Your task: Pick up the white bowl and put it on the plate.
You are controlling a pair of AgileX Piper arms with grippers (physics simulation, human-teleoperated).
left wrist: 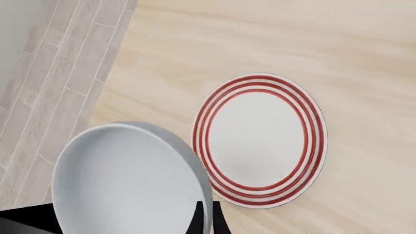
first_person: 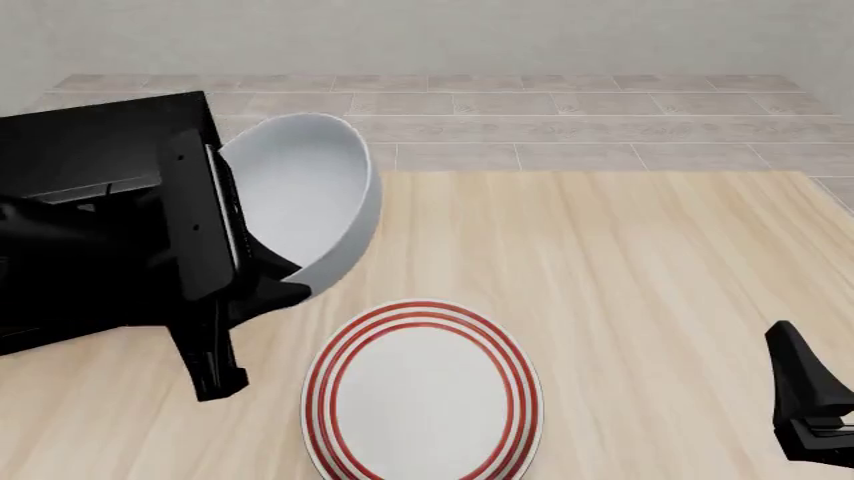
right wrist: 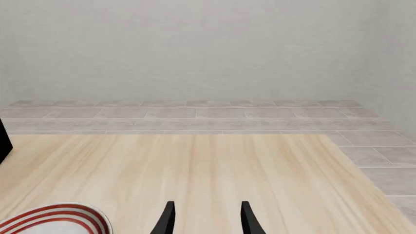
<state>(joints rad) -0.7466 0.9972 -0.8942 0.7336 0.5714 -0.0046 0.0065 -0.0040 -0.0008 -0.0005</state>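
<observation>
left gripper (left wrist: 206, 218): fingers (left wrist: 198, 220) closed on the bowl's rim, one each side of the wall; only dark tips show in wrist view, in front view the arm's black bulk covers them
bowl (first_person: 310, 190): white, deep, held off the table by left gripper, tipped on its side w/ opening facing the gripper; front view puts it at upper left, beyond and left of plate
bowl vs plate: in left wrist view bowl's rim overlaps plate's edge; in front view there's bare wood between them, bowl not over plate's centre
plate (first_person: 423, 396): flat on table, 3 red rings, near edge, about mid-width, nothing on it
right gripper (right wrist: 205, 218): fingers apart, nothing between them; sits low at front view's right edge, well apart from bowl & plate; plate's rim just shows at corner of its wrist view
table (first_person: 641, 270): light wood
floor (first_person: 561, 130): grey tiles beyond the far edge
</observation>
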